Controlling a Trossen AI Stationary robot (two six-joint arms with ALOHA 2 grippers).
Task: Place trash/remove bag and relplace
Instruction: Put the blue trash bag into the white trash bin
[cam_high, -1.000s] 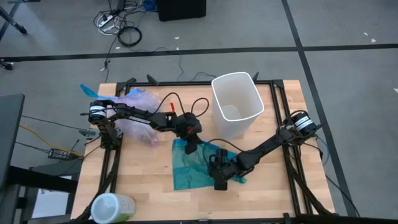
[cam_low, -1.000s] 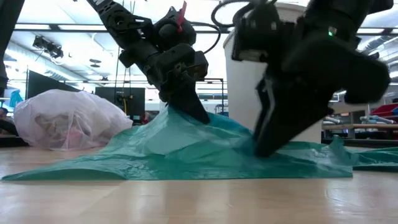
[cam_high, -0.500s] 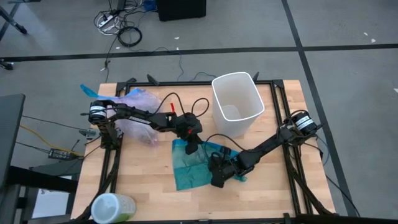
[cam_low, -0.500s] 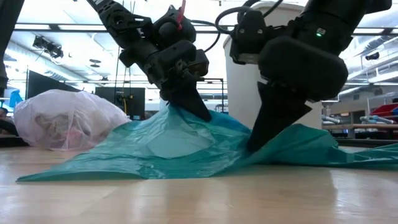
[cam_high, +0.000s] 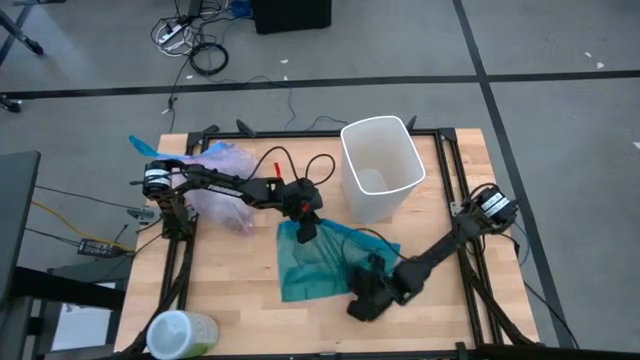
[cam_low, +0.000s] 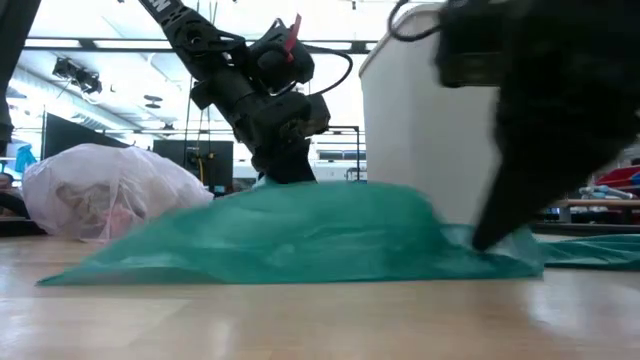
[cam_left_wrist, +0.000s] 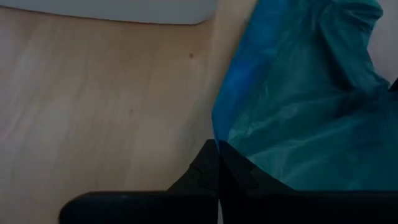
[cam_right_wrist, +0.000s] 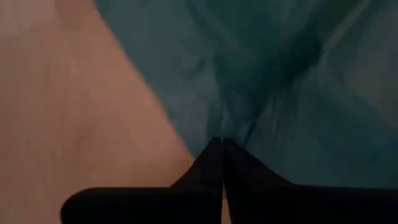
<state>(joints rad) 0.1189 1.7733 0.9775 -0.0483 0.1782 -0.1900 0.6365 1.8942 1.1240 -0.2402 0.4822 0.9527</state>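
Full pink-lavender bag (cam_high: 222, 185) sat knotted-looking and lumpy at the table's (cam_high: 230, 300) back left, thin and see-through, pale scraps of trash (cam_low: 95, 205) showing inside, blue band (cam_high: 140, 146) poking out behind. Parked well apart from the white bin (cam_high: 381, 167) at back centre. Teal bag (cam_high: 322, 262) lay rumpled mid-table, translucent and shiny. Left gripper (cam_high: 307, 231) pinched tight on its back edge, fingers (cam_left_wrist: 211, 165) pressed together on the plastic. Right gripper (cam_high: 368, 297) clamped the near right side, fingers (cam_right_wrist: 217, 158) squeezed on a fold. White-topped tub (cam_high: 180, 333) stood at the front left corner.
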